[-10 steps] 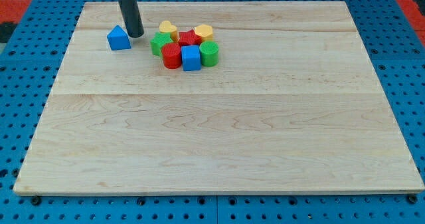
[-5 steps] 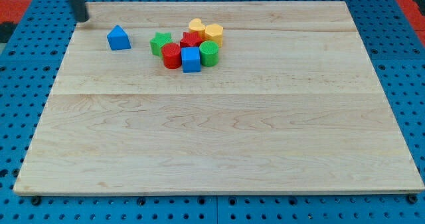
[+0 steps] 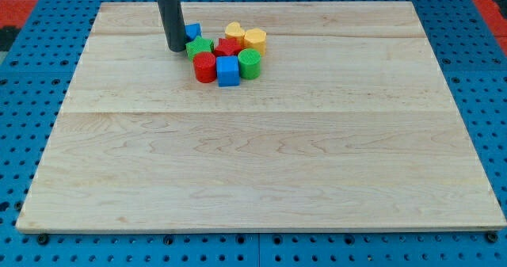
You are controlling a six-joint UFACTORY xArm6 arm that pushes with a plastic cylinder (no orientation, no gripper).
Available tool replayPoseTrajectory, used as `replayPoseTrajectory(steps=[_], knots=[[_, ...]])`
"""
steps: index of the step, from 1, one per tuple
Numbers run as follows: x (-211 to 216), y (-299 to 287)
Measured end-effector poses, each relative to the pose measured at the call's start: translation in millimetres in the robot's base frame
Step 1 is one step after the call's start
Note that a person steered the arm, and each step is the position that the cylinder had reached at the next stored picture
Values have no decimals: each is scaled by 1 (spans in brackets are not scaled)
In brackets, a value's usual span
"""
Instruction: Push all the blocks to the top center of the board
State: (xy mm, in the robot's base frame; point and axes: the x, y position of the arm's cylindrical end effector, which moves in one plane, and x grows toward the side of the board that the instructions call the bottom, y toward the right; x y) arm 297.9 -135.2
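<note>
My tip (image 3: 174, 48) rests on the wooden board (image 3: 261, 164) near the view's top, just left of a tight cluster of blocks. A blue triangular block (image 3: 192, 32) sits right beside the rod, partly hidden by it. A green star-like block (image 3: 200, 47) touches the tip's right side. Below it is a red cylinder (image 3: 204, 67), with a blue cube (image 3: 227, 71) and a green cylinder (image 3: 249, 63) to its right. A red star-like block (image 3: 227, 47) is in the middle. A yellow heart-shaped block (image 3: 234, 32) and a yellow hexagonal block (image 3: 254, 39) lie at the cluster's top right.
The board lies on a blue pegboard table (image 3: 32, 101). A red surface (image 3: 20, 5) shows at the view's top left corner.
My tip swung from the board's top left corner to the cluster's left side. The blue triangular block slid right from its lone spot and now sits against the cluster.
</note>
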Motion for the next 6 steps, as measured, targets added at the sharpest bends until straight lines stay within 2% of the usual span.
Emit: replayPoseTrajectory(steps=[2, 4, 5, 6], knots=[[-22, 8], [-18, 17], [-48, 15], [-42, 22]])
